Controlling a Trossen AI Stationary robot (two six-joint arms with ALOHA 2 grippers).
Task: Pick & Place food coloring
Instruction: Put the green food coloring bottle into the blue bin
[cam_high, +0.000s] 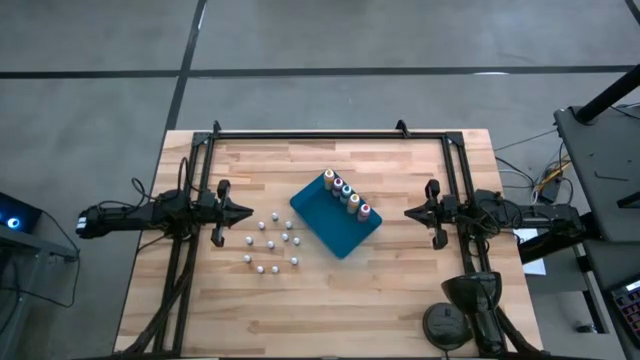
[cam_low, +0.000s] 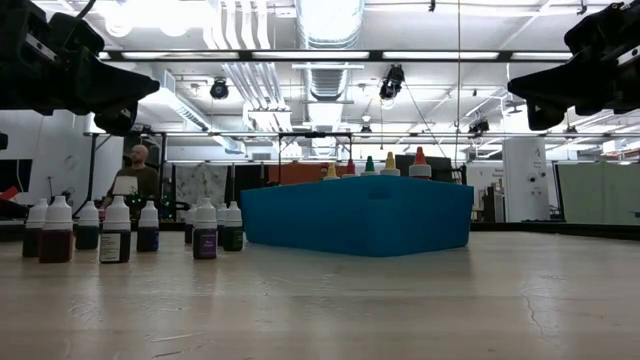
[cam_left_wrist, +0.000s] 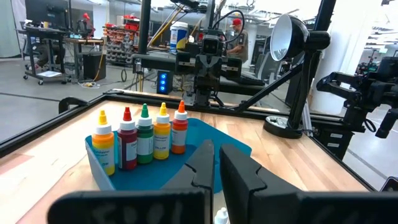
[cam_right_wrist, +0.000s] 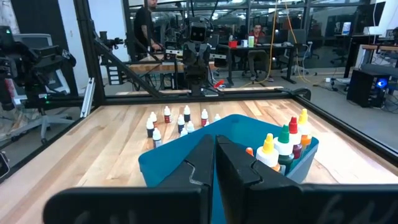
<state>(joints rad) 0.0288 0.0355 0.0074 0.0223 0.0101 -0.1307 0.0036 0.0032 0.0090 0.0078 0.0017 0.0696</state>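
We see the food coloring in two groups: five larger squeeze bottles with coloured pointed tops (cam_high: 346, 195) stand in a row along one long wall of the blue rectangular plastic tray (cam_high: 330, 225), which sits askew near the middle of the light wooden slatted table (cam_high: 400, 290), and a loose cluster of small white-capped dropper bottles (cam_high: 271, 243) stands upright on the bare wood at about 8 o'clock from the tray, just beside its lower corner. In the low view the small bottles (cam_low: 116, 229) show dark contents of differing colours, and the pointed tops of the larger ones (cam_low: 390, 165) rise above the tray's rim (cam_low: 360, 215). The left gripper (cam_high: 247, 212) hangs above the table at 9 o'clock from the tray, its dark fingers pressed together on nothing, tips pointing toward the tray; the cluster of small bottles lies close by at about 4 o'clock from those tips, below them and untouched. The right gripper (cam_high: 408, 212) hangs at 3 o'clock from the tray, likewise pinched closed and empty, its tips aimed at the row of larger bottles, which stand near but clear of it. Both arms reach in from opposite table edges at much the same height.
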